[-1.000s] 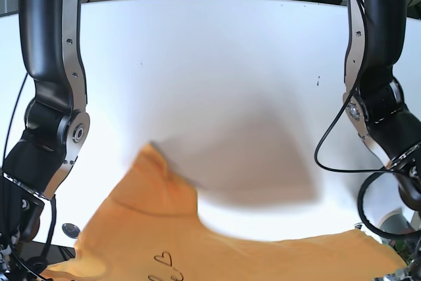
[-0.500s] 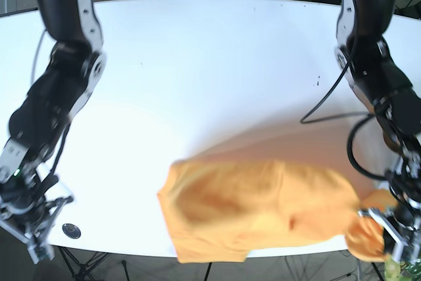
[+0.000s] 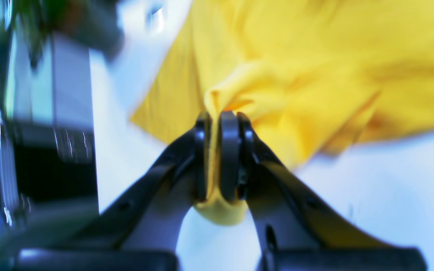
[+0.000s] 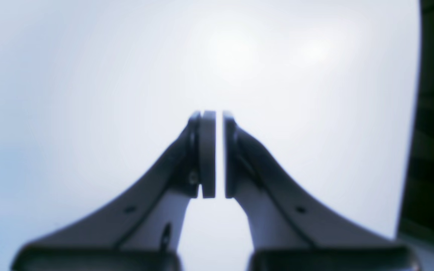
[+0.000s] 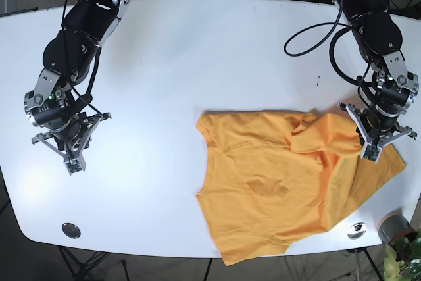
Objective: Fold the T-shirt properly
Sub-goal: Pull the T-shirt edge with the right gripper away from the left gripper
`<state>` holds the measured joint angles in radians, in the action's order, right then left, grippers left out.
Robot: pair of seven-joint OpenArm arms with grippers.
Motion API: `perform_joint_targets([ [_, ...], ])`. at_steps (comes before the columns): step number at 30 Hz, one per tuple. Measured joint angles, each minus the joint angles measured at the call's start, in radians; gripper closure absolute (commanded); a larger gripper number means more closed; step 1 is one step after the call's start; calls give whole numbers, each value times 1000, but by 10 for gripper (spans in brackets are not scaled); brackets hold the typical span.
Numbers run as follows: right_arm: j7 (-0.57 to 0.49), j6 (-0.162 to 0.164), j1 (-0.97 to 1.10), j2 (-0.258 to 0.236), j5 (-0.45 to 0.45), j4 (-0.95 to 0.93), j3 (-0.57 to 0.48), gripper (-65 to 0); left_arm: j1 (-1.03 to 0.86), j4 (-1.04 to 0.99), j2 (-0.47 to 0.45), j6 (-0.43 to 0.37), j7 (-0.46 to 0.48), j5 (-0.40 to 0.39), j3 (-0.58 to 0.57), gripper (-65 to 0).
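Orange-yellow T-shirt (image 5: 283, 182) lies spread on the white bench (image 5: 197, 64), right half of base view, toward the near edge. Its near hem reaches approx. the bench's near rim. Collar side faces left; fabric is rumpled, w/ a raised fold along the far right part.

Left hand (image 5: 376, 141) sits at the shirt's right edge, on base view's right. It's clamped on a bunch of that fabric: in the left wrist view the hand (image 3: 219, 150) has both pads pressed together w/ a yellow fold squeezed between them, a little cloth poking out below the pads toward the camera. Rest of the T-shirt (image 3: 315, 67) fans away from the hand, up and to the right in that view, lying on the bench (image 3: 390, 180). That view is motion-blurred, so finer creases can't be made out.

Right hand (image 5: 69, 156) is on base view's left, over bare bench, well apart from the shirt. Right wrist view shows the hand (image 4: 219, 150) w/ pads nearly together, only a thin slit of light between them, nothing held. Only plain white bench (image 4: 89, 75) shows beneath it.

Near-right bench corner: a small metal disc (image 5: 357, 229) just beside the shirt's hem, and a grey round object (image 5: 393, 225) at the rim. Another disc (image 5: 71, 230) sits at the near-left.
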<state>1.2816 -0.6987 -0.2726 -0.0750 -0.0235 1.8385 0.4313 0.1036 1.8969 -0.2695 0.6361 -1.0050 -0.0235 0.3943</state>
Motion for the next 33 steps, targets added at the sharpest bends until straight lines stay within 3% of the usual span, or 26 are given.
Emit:
perform_joint_targets([
  [7, -14, -1, 33, 8, -33, -2, -7, -366, -77, 0, 5, 1, 10, -14, 60, 0],
  [11, -14, -1, 36, 40, -31, -39, -10, -471, -106, -2, 3, 1, 11, -14, 102, 0],
  [17, -138, 0, 39, 44, -31, -137, -204, -482, -118, -3, 1, 64, 11, -5, 167, 0],
  [28, -313, -2, 5, 61, -28, -372, -485, -484, -164, -8, -55, 66, 18, -8, 196, 0],
  [33, -341, -1, -23, 67, -34, -476, -527, -482, -162, -8, -63, 64, 11, -3, 201, 0],
])
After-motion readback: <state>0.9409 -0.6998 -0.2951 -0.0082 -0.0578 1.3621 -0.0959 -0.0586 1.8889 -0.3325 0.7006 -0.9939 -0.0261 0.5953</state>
